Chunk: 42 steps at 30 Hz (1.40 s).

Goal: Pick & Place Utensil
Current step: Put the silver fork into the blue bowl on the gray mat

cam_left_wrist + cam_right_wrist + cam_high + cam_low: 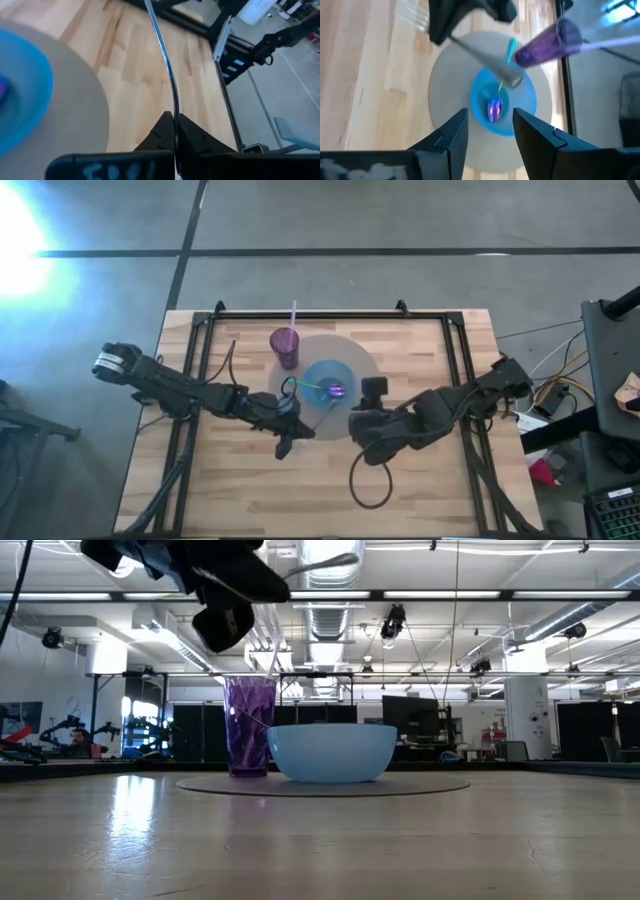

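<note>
My left pincer (175, 131) is clamping tight on a silver utensil (165, 60) near the blue bowl (325, 385); right pincer (490, 122) is gaping w/ nothing in it.

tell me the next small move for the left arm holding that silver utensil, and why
Probably carry it over the light blue bowl and lower it. The left gripper is shut on the thin silver metal utensil, held above the table beside the bowl, not yet over it.

Bowl (328, 382) sits on the mat (366, 364) — cup (285, 346) just beside it, spoon (335, 391) in bowl.
</note>
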Each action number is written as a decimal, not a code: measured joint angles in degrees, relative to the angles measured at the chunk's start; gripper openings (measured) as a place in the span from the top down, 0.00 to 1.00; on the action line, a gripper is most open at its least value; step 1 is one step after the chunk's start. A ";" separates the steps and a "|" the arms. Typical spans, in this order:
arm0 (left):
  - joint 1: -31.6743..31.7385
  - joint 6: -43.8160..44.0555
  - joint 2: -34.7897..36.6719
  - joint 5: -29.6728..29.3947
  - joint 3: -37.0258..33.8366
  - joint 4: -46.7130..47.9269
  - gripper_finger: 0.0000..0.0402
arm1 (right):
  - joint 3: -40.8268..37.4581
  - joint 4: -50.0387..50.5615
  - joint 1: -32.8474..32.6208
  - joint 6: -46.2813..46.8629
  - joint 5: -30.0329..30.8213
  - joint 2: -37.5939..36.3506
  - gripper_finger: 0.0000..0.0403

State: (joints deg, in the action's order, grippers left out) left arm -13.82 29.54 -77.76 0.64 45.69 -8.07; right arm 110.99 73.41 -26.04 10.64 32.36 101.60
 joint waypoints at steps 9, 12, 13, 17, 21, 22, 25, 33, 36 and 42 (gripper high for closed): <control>-0.02 -6.20 0.00 -0.28 0.00 -3.84 1.00 | -15.86 -5.73 -0.09 8.68 -0.01 -5.68 0.63; -0.02 -8.03 0.00 -0.37 0.00 -5.00 1.00 | -20.75 -9.31 -0.36 10.36 0.02 -7.59 0.64; -0.04 -8.66 0.00 -0.37 0.00 -5.52 1.00 | -22.47 -10.54 -0.58 11.09 0.02 -8.18 0.64; -0.16 -11.66 0.00 -0.35 0.00 -8.49 1.00 | -29.21 -17.95 -1.11 12.30 -0.11 -10.58 0.66; -0.55 -14.73 0.00 -0.37 0.00 -9.86 1.00 | -35.17 -27.33 -1.62 12.29 -0.28 -12.67 0.67; -0.64 -15.11 0.00 -0.37 0.00 -10.04 1.00 | -36.48 -30.01 -1.65 12.20 -0.35 -13.06 0.67; -0.93 -16.29 0.00 -0.58 -0.02 -10.44 1.00 | -40.21 -37.49 -1.88 11.50 -0.64 -14.27 0.67; -2.83 -19.11 0.00 -3.18 -3.52 -18.61 1.00 | -48.14 -61.65 -2.20 5.34 -1.13 -15.38 0.66; -3.27 -19.81 0.00 -3.39 -5.89 -23.92 1.00 | -50.18 -68.53 -2.23 2.95 -1.33 -15.36 0.68; -3.91 -22.11 0.00 -3.77 -9.78 -32.08 1.00 | -53.92 -82.69 -2.19 -1.15 -1.31 -15.36 0.69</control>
State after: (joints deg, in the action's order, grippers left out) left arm -17.74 7.44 -77.76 -3.13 35.91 -40.15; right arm 57.07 -9.28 -28.23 9.49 31.05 86.24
